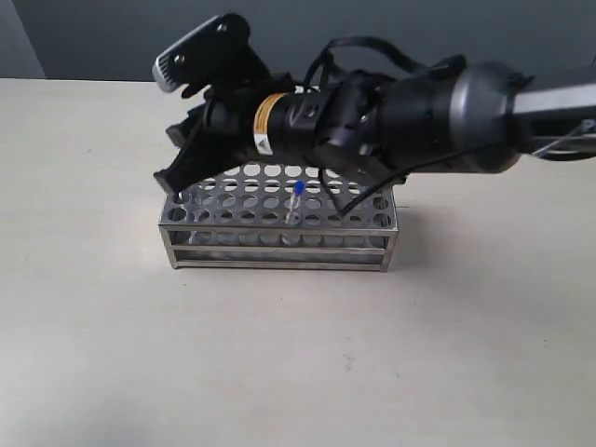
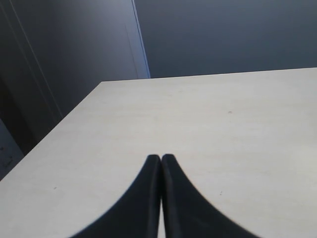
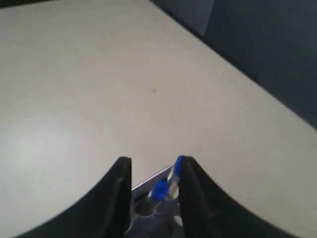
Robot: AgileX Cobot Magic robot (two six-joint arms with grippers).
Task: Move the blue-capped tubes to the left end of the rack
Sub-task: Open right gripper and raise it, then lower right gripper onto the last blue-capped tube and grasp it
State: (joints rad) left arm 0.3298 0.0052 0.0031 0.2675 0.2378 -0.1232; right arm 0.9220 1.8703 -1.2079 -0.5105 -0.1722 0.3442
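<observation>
Right gripper (image 3: pixel 155 161) over the left end of the rack (image 1: pixel 279 247), jaws parted around two seated blue-capped tubes (image 3: pixel 159 191), gripping neither: release already done; now on its way to the mid-rack tube (image 1: pixel 298 191).

soft even overhead light, table (image 1: pixel 112 354) bright and a bit washed out. faint shadow just right of the rack (image 1: pixel 279 251). exterior view fairly sharp. wrist views soft; right gripper (image 3: pixel 154 162) and blue-capped tubes (image 3: pixel 159 191) blurred, out of focus. background dark.

Right pincer (image 3: pixel 154 162) apart, left pincer (image 2: pixel 161 158) together
</observation>
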